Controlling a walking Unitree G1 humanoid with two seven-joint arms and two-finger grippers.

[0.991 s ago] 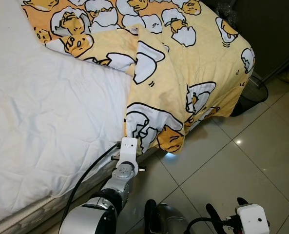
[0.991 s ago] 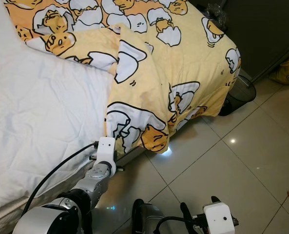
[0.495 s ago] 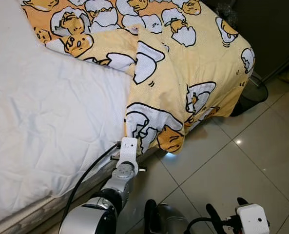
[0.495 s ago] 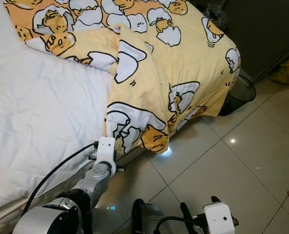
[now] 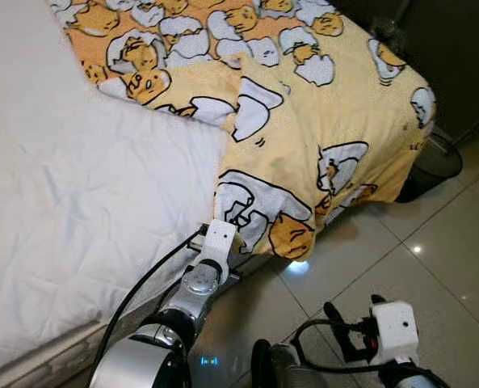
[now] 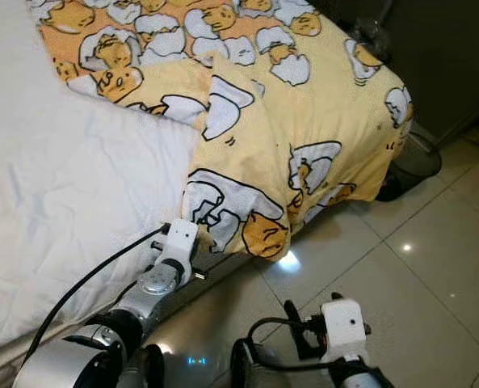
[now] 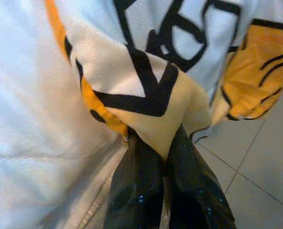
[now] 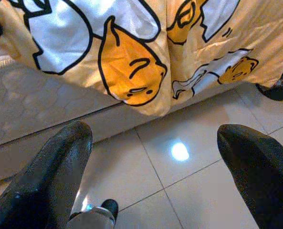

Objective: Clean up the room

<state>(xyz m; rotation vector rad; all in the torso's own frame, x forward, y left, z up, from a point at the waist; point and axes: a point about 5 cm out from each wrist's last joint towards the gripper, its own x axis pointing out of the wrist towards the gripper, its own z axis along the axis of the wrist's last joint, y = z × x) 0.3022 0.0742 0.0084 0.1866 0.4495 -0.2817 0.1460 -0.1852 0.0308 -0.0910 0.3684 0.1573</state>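
A yellow blanket (image 5: 320,105) printed with cartoon eggs covers the far end of the bed and hangs over its side. My left gripper (image 7: 162,143) is shut on the blanket's lower corner (image 7: 146,90) at the bed's edge. In the left eye view the left wrist (image 5: 220,242) sits right under that corner (image 5: 235,202). The white mattress sheet (image 5: 77,194) lies bare to the left. My right gripper (image 8: 153,131) is open low over the tiled floor, facing the hanging blanket (image 8: 131,71), with nothing between its fingers; its wrist block (image 5: 392,327) is at the lower right.
A dark bin (image 5: 433,158) stands on the floor at the bed's far corner, against a dark cabinet (image 5: 457,56). Glossy tiled floor (image 5: 433,267) stretches along the right side of the bed. The bed's side panel (image 8: 46,114) runs close to both arms.
The camera has shifted, sliding the scene right and down. The left gripper still holds the blanket corner. The right gripper has come a little nearer to the bed.
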